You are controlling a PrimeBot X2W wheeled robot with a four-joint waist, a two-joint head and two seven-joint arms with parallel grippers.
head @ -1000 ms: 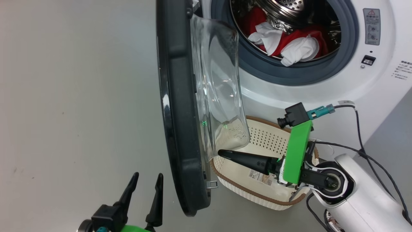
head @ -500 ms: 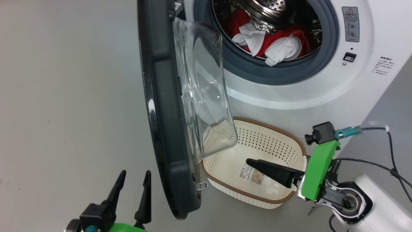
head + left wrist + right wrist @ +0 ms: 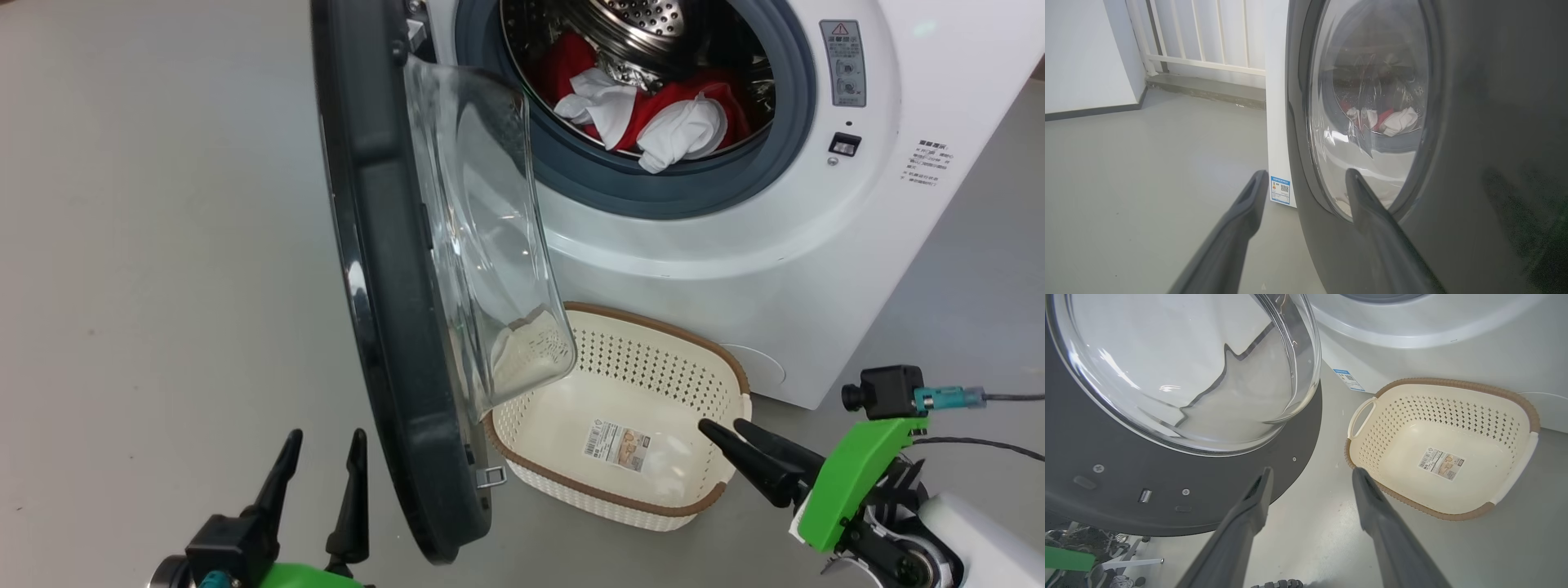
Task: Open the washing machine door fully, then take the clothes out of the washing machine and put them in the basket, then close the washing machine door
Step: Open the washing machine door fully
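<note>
Left gripper [image 3: 326, 437] and right gripper [image 3: 720, 425] gape empty. The right has drawn back from the black-rimmed round glass door [image 3: 375, 245], so the red-and-white fabric clothes [image 3: 669, 122] likely come next.

Bright even light, glare on door glass [image 3: 1180, 375], sharp focus

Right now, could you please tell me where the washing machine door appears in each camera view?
Head view: the washing machine door stands edge-on, left of centre, running top to bottom.
Left wrist view: the door covers the right half, seen from outside.
Right wrist view: the door is upper left, seen from inside.
Shared landmark: the white washing machine.
</note>
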